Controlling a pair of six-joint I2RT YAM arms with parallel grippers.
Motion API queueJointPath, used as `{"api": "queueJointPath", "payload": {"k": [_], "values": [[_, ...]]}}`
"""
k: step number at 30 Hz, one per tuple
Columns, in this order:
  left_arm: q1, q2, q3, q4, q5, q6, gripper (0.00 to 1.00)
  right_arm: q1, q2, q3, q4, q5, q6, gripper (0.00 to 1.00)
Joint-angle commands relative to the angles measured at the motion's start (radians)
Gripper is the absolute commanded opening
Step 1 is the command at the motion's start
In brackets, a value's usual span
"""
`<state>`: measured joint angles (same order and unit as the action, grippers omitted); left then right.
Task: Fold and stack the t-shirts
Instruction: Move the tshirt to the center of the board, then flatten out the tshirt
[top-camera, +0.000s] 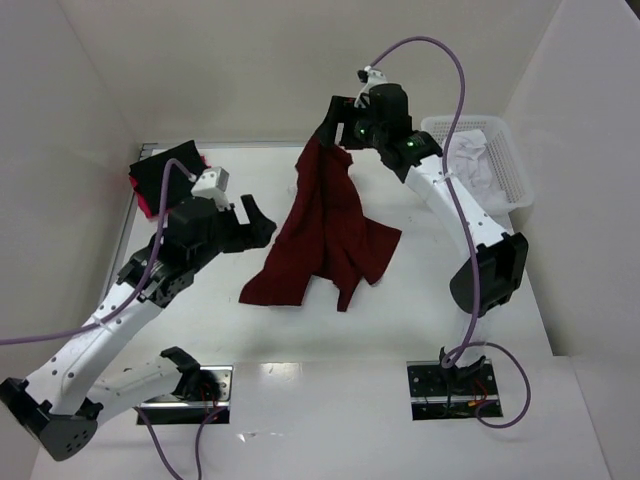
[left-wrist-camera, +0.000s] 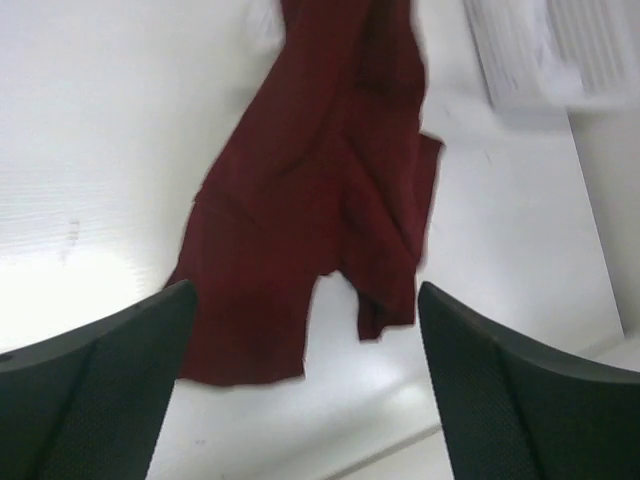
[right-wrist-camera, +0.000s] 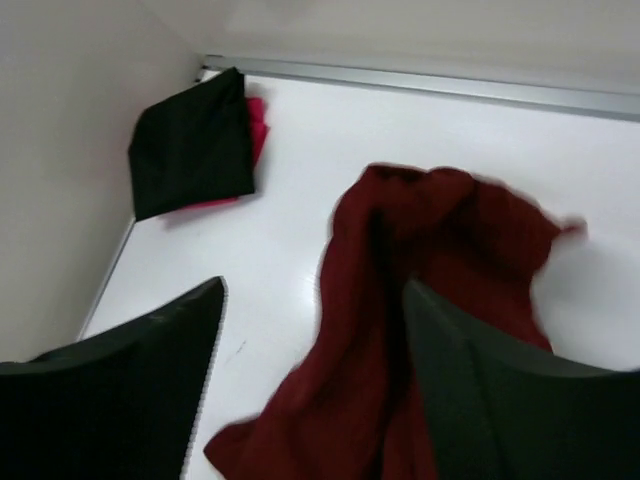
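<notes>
- The dark maroon t-shirt (top-camera: 320, 240) lies bunched and unfolded in the middle of the table (top-camera: 420, 300), its far end under the right gripper (top-camera: 335, 128).
- That claw's fingers stand wide apart, with cloth below them but apparently not pinched.
- The left gripper (top-camera: 258, 222) hovers beside the shirt, spread wide and empty, likely placed to take a corner.
- A folded black t-shirt (top-camera: 165, 170) sits on a pink one (top-camera: 145, 205) in the far-left corner, the stack this shirt should join.

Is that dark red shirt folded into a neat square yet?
No, the maroon t-shirt sprawls crumpled across the table, unlike the black t-shirt folded square in the far corner.
</notes>
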<state>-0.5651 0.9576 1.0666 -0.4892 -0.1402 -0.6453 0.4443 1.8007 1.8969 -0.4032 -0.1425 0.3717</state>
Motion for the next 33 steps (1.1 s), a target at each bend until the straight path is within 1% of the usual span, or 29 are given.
{"api": "queueJointPath", "payload": {"k": [1, 3, 6, 12, 14, 15, 16, 19, 23, 24, 26, 28, 30, 33], "values": [[0.008, -0.03, 0.053, -0.02, -0.251, -0.006, 1.0, 0.011, -0.105, -0.062, 0.162, 0.139, -0.031, 0.99], [0.011, -0.01, 0.066, -0.02, -0.257, -0.001, 1.0, 0.008, -0.14, -0.118, 0.156, 0.177, -0.031, 1.0], [0.017, 0.012, 0.076, -0.02, -0.209, -0.001, 1.0, -0.012, -0.186, -0.179, 0.123, 0.218, -0.031, 1.0], [0.017, 0.067, 0.005, -0.002, -0.056, -0.001, 1.0, -0.068, -0.351, -0.461, 0.106, 0.308, 0.037, 1.0], [0.017, 0.095, -0.024, -0.002, -0.03, -0.001, 1.0, -0.082, -0.379, -0.589, 0.098, 0.324, 0.069, 1.0], [0.017, 0.105, -0.038, 0.007, -0.019, -0.001, 1.0, -0.096, -0.389, -0.607, 0.096, 0.327, 0.086, 1.0], [0.017, 0.116, -0.047, 0.009, -0.016, 0.006, 1.0, -0.099, -0.401, -0.657, 0.096, 0.339, 0.102, 1.0], [0.023, 0.186, -0.063, 0.009, -0.004, 0.019, 1.0, -0.108, -0.405, -0.775, 0.096, 0.365, 0.154, 1.0], [0.027, 0.295, -0.076, 0.009, -0.004, 0.029, 1.0, -0.108, -0.405, -0.861, 0.106, 0.365, 0.185, 1.0], [0.036, 0.345, -0.076, 0.009, -0.004, 0.029, 1.0, -0.108, -0.405, -0.872, 0.116, 0.365, 0.194, 1.0], [0.036, 0.392, -0.076, 0.018, -0.019, 0.029, 1.0, -0.108, -0.393, -0.893, 0.13, 0.365, 0.204, 1.0], [0.048, 0.47, -0.076, 0.047, -0.019, 0.035, 1.0, -0.126, -0.352, -0.903, 0.141, 0.345, 0.213, 1.0], [0.059, 0.507, -0.076, 0.059, -0.013, 0.043, 1.0, -0.128, -0.319, -0.903, 0.146, 0.345, 0.221, 1.0], [0.09, 0.581, -0.076, 0.086, 0.016, 0.056, 1.0, -0.141, -0.227, -0.903, 0.15, 0.334, 0.225, 0.95]]}}
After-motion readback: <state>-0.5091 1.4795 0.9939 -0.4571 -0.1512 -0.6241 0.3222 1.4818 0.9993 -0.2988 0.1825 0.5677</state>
